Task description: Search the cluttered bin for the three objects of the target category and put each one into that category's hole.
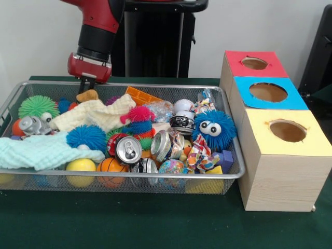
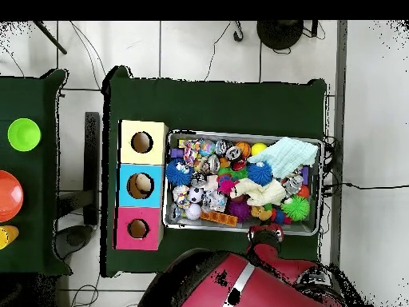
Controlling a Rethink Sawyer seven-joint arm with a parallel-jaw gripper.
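Note:
The bin [image 1: 129, 176] is a silver wire-mesh basket on the green table, also seen from overhead [image 2: 240, 133]. It is heaped with clutter: drink cans [image 1: 128, 149], a blue fuzzy ball with eyes [image 1: 213, 128], spiky balls [image 1: 38, 106], a cream cloth [image 1: 93, 114], a mint cloth [image 1: 41, 150] and small balls [image 1: 111, 166]. The red-surround hole [image 1: 254, 63] tops the farthest wooden box, and shows in the overhead view [image 2: 138, 229]. My gripper [image 1: 87, 85] hangs at the bin's far rim toward its left end, just above a tan toy. It also shows from overhead [image 2: 264, 230]. It holds nothing I can see.
A blue-topped hole [image 1: 268, 92] and a yellow-topped hole [image 1: 288, 130] stand in a row with the red one, right of the bin. In the overhead view, a second green table on the left carries a green bowl [image 2: 24, 134] and an orange dish [image 2: 5, 196].

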